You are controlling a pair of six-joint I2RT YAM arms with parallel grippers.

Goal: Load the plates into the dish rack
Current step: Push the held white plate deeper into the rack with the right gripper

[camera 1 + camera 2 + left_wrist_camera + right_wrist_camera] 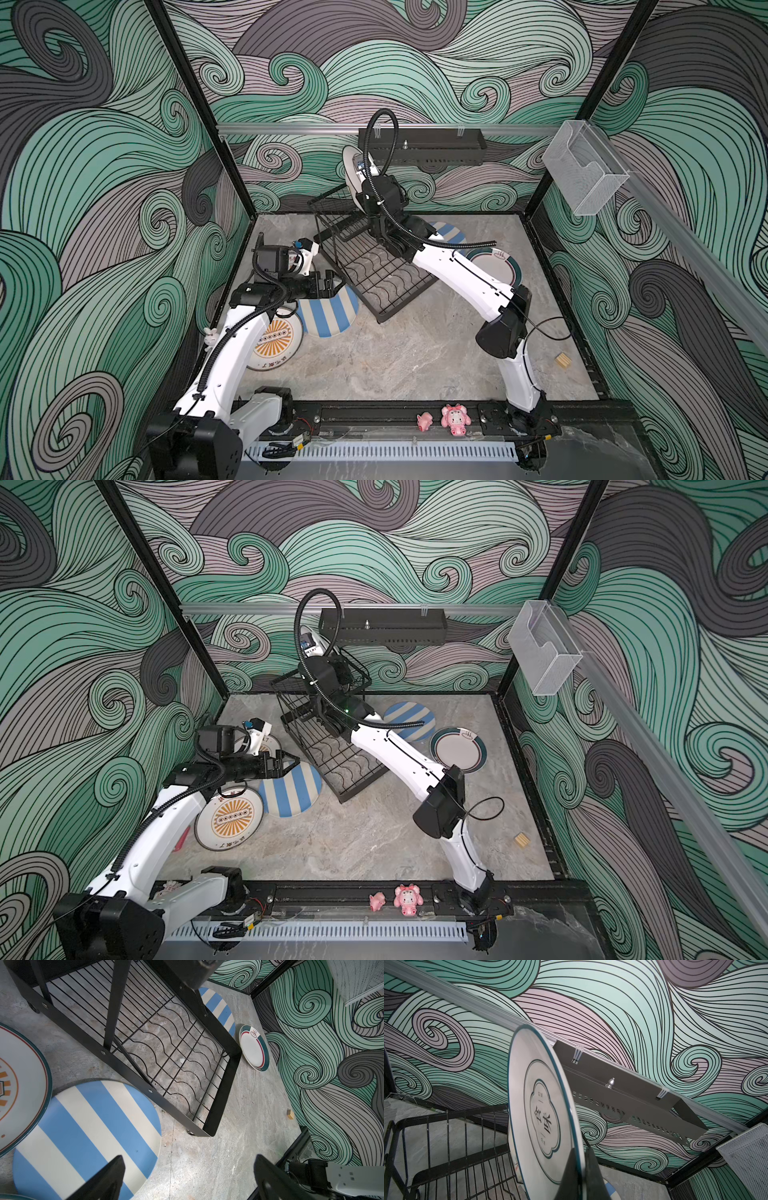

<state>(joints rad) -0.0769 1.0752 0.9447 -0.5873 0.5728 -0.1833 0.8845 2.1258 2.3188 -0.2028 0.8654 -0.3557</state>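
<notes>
Right wrist view: right jaws gripped the upright lettered plate (542,1109), upper rack basket (332,205) at its six o'clock in a top view; left jaws gaped empty.

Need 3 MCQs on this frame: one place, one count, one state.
1. Where is the cup-logo plate?
A) flat on the table, right of the rack
B) in the rack's tray
C) in the left gripper
2. How many plates have blue stripes?
A) one
B) two
C) four
3. The right gripper is:
A) open, empty
B) shut on a plate
C) shut on nothing
Key:
1 A, both top views show it lying beside the rack.
2 B, one striped plate under the left gripper, another behind the rack.
3 B, it pinches the rim of a lettered plate held on edge.
</notes>
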